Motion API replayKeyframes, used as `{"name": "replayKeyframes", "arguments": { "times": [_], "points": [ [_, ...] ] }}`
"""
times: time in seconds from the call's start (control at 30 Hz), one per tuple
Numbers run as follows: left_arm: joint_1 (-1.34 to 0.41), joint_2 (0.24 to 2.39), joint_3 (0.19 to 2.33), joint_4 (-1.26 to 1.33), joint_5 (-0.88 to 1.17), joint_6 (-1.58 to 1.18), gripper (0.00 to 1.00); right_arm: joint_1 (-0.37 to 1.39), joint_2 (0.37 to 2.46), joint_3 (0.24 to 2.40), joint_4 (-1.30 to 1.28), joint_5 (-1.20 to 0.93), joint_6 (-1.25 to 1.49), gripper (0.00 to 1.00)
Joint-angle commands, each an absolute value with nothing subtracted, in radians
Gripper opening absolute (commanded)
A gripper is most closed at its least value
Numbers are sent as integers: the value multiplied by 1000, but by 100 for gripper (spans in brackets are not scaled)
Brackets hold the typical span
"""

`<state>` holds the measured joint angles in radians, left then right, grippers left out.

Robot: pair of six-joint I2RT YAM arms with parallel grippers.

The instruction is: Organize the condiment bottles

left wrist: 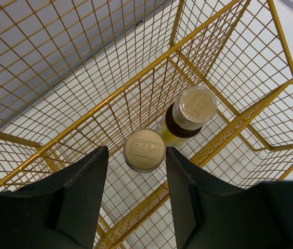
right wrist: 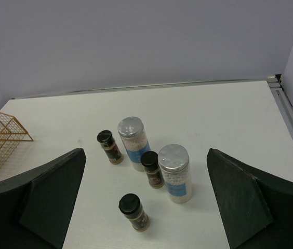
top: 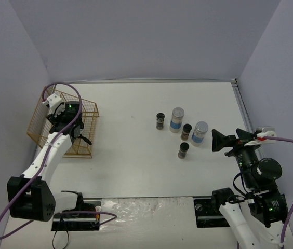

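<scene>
Two slim yellow bottles stand inside the gold wire rack (top: 63, 122). In the left wrist view one shows a beige cap (left wrist: 144, 150) and the other a brown collar (left wrist: 190, 111). My left gripper (left wrist: 136, 153) is open just above the beige cap, holding nothing; it shows over the rack in the top view (top: 82, 137). On the table stand two clear grey-lidded jars (top: 177, 119) (top: 200, 133) and three dark black-lidded jars (top: 160, 121) (top: 186, 132) (top: 183, 150). My right gripper (top: 215, 140) is open and empty, right of this group, facing it (right wrist: 145, 155).
The rack (left wrist: 224, 140) stands at the table's left side, its corner visible in the right wrist view (right wrist: 1, 129). A metal rail (top: 242, 111) runs along the table's right edge. White walls enclose the far and side edges.
</scene>
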<state>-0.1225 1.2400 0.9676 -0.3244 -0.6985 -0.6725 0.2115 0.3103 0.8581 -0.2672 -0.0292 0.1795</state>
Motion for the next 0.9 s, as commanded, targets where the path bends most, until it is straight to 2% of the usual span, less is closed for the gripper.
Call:
{"name": "replayKeyframes", "arguments": {
  "times": [0.0, 0.27, 0.37, 0.5, 0.6, 0.7, 0.87],
  "points": [
    [-112, 1207, 1015, -322, -677, -674, 52, 219, 331, 870, -199, -49, 179, 100],
    [-112, 1099, 1112, -421, -440, -585, 86, 219, 372, 895, -209, 44, 230, 100],
    [-112, 1083, 1158, -438, -273, -516, 95, 220, 411, 907, -226, 97, 257, 100],
    [-114, 1093, 1199, -408, 90, -396, 97, 219, 504, 922, -259, 115, 293, 100],
    [-116, 1111, 1226, -427, 284, -347, 97, 220, 605, 933, -287, 103, 309, 100],
    [-126, 1105, 1237, -463, 336, -269, 97, 219, 692, 940, -313, 106, 322, 100],
    [-147, 1036, 1156, -422, 284, -220, 97, 219, 848, 920, -319, 134, 396, 100]
  ]
}}
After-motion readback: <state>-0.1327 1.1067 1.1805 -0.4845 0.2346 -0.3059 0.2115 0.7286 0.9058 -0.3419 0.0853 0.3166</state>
